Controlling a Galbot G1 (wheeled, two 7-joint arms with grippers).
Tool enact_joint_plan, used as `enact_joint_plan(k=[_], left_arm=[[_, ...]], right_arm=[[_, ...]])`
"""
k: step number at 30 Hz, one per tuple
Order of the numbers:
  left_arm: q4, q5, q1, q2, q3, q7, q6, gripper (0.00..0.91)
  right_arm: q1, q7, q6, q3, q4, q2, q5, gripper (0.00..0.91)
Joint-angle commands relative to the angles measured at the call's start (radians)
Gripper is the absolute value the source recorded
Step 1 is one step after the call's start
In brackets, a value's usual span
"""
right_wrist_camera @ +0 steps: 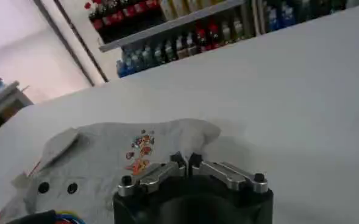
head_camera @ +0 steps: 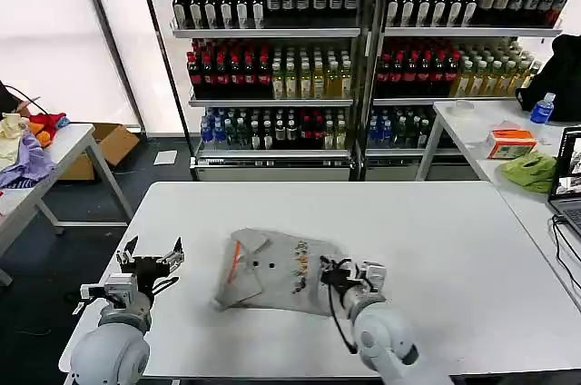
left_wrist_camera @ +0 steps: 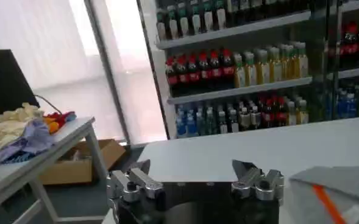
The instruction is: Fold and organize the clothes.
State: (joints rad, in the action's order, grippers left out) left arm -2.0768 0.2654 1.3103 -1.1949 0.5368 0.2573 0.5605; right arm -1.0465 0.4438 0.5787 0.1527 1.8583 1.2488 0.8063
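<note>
A light grey shirt (head_camera: 272, 278) lies folded in the middle of the white table (head_camera: 436, 222), with a multicoloured chest print, dark buttons and an orange stripe by the collar. My right gripper (head_camera: 325, 267) is at the shirt's right edge. In the right wrist view its fingers (right_wrist_camera: 186, 159) are shut, pinching a raised fold of the shirt (right_wrist_camera: 106, 158). Over the table's front left, clear of the cloth, my left gripper (head_camera: 152, 249) hangs open. The left wrist view shows the left gripper (left_wrist_camera: 191, 165) with nothing between its fingers and the shirt (left_wrist_camera: 331, 189) off to one side.
Shelves of bottles (head_camera: 272, 67) stand behind the table. A side table (head_camera: 64, 144) at the left carries a heap of cloths, and a cardboard box (head_camera: 109, 143) sits beside it. The right-hand table holds a lime-green cloth (head_camera: 529, 170) and a laptop (head_camera: 570, 181).
</note>
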Motion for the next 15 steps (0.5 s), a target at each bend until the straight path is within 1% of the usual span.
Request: enact_joint_plan(k=[1, 3, 4, 5, 6, 7, 8, 10, 12, 13, 14, 15], left_arm=[[-0.01, -0.001, 0.0, -0.018, -0.014, 0.002, 0.006, 0.907], [-0.013, -0.001, 0.002, -0.025, -0.016, 0.002, 0.006, 0.907], [-0.014, -0.001, 0.004, -0.031, -0.016, 0.002, 0.006, 0.907], [-0.013, -0.002, 0.005, -0.035, -0.015, 0.001, 0.005, 0.907], [-0.01, -0.001, 0.006, -0.04, -0.013, 0.001, 0.004, 0.907], [-0.009, 0.0, 0.006, -0.044, -0.012, 0.001, 0.004, 0.907], [-0.004, 0.0, 0.006, -0.046, -0.012, 0.001, 0.004, 0.907], [-0.007, 0.0, 0.01, -0.046, -0.011, 0.002, 0.004, 0.907], [-0.021, 0.001, 0.018, -0.046, -0.009, 0.001, 0.005, 0.907], [-0.024, 0.001, 0.022, -0.045, -0.008, 0.001, 0.005, 0.907], [-0.024, 0.0, 0.024, -0.045, -0.009, 0.001, 0.005, 0.907], [-0.025, 0.0, 0.027, -0.046, -0.008, 0.001, 0.005, 0.907]], right_arm=[[0.07, -0.058, 0.0, 0.12, -0.063, -0.262, 0.011, 0.0], [0.097, -0.096, -0.001, 0.129, -0.112, -0.262, -0.036, 0.0], [0.113, -0.132, -0.001, 0.132, -0.137, -0.255, -0.07, 0.0], [0.124, -0.155, -0.001, 0.136, -0.165, -0.243, -0.092, 0.0], [0.14, -0.169, -0.001, 0.136, -0.187, -0.229, -0.097, 0.01], [0.151, -0.176, 0.0, 0.134, -0.206, -0.213, -0.109, 0.131], [0.158, -0.184, -0.001, 0.133, -0.219, -0.198, -0.135, 0.907], [0.157, -0.191, -0.001, 0.135, -0.229, -0.178, -0.177, 0.907], [0.145, -0.187, -0.019, 0.154, -0.218, -0.162, -0.262, 0.907], [0.133, -0.182, -0.048, 0.168, -0.2, -0.148, -0.352, 0.907], [0.111, -0.157, -0.099, 0.194, -0.165, -0.13, -0.426, 0.907], [0.107, -0.154, -0.115, 0.203, -0.149, -0.127, -0.453, 0.907]])
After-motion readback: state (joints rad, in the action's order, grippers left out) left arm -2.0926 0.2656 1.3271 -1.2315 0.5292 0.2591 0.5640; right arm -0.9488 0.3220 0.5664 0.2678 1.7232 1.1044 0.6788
